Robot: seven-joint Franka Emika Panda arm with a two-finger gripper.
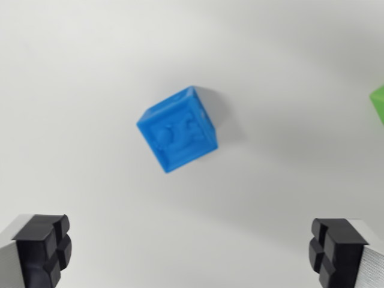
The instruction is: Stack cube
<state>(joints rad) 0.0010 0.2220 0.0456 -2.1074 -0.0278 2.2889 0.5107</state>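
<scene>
**Student:** What occupies the middle of the wrist view?

**Instructor:** A blue cube (177,129). It rests on a plain white table (78,78), turned so that its edges run diagonally to the frame. Its upper face carries a raised, moulded relief; the pattern is too blurred to read. A soft shadow falls beside it toward the wrist view's right.

**Student:** And the two dark shapes in the bottom corners?

**Instructor:** Those are the fingers of the gripper (191,252). One black pad (45,249) appears at the wrist view's lower left, mounted on a grey metal body; its counterpart sits at the lower right. The jaws stand wide apart, with only bare table surface between them. Nothing is held.

**Student:** How does the blue cube lie relative to the gripper?

**Instructor:** It sits higher in the frame than both fingers, well apart from each, and roughly between them in the horizontal sense, slightly nearer the left one. There is no contact between cube and gripper.

**Student:** Is that a second object at the edge?

**Instructor:** Yes. A green block (378,103) enters at the wrist view's right margin, level with the upper part of the blue cube. Only a corner is visible, so its full shape cannot be told. It lies well apart from the blue cube, with open white table between the two.
</scene>
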